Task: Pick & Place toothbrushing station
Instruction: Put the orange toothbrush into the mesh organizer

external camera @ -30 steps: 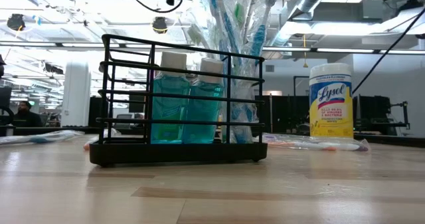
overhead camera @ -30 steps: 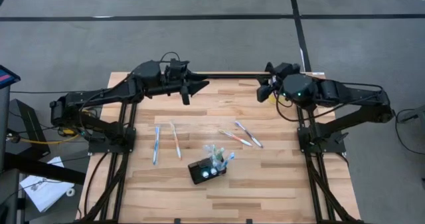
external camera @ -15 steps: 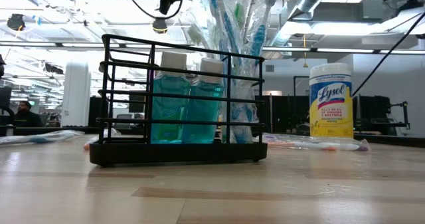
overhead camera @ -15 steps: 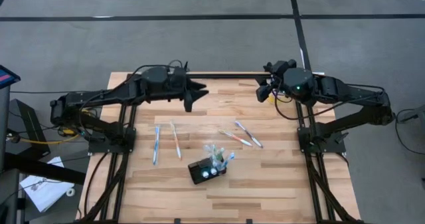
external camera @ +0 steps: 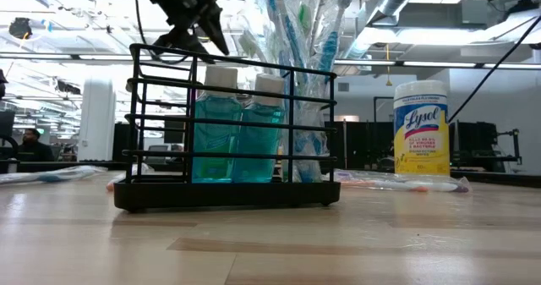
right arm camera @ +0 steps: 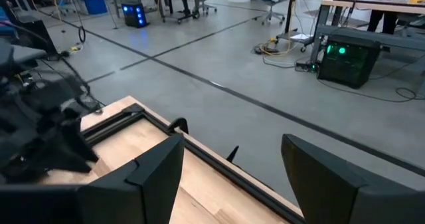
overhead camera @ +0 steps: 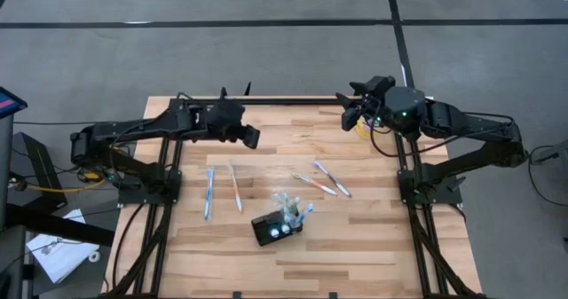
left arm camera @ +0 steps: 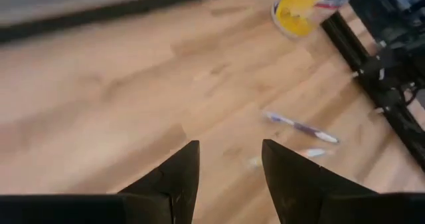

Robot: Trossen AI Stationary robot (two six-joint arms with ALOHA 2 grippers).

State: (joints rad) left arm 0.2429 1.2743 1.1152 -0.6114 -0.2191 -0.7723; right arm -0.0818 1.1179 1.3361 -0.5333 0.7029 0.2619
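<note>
Both grippers open, empty: left gripper [overhead camera: 251, 137] and right gripper [overhead camera: 351, 119] near table's [overhead camera: 373, 255] far edge. Risk: tall brushes tip toothbrushing station [overhead camera: 276, 228] if the approach clips them.

Wooden table [overhead camera: 355, 246]: toothbrushing station [overhead camera: 276, 227], toothbrushes [overhead camera: 209, 192]

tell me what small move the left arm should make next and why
Probably swing the left gripper toward the table's near edge, down toward the two loose toothbrushes at the left. Its fingers stand open and empty over bare wood at the far side, while those toothbrushes lie untouched nearer the front edge. The right gripper waits at the far edge.
</note>
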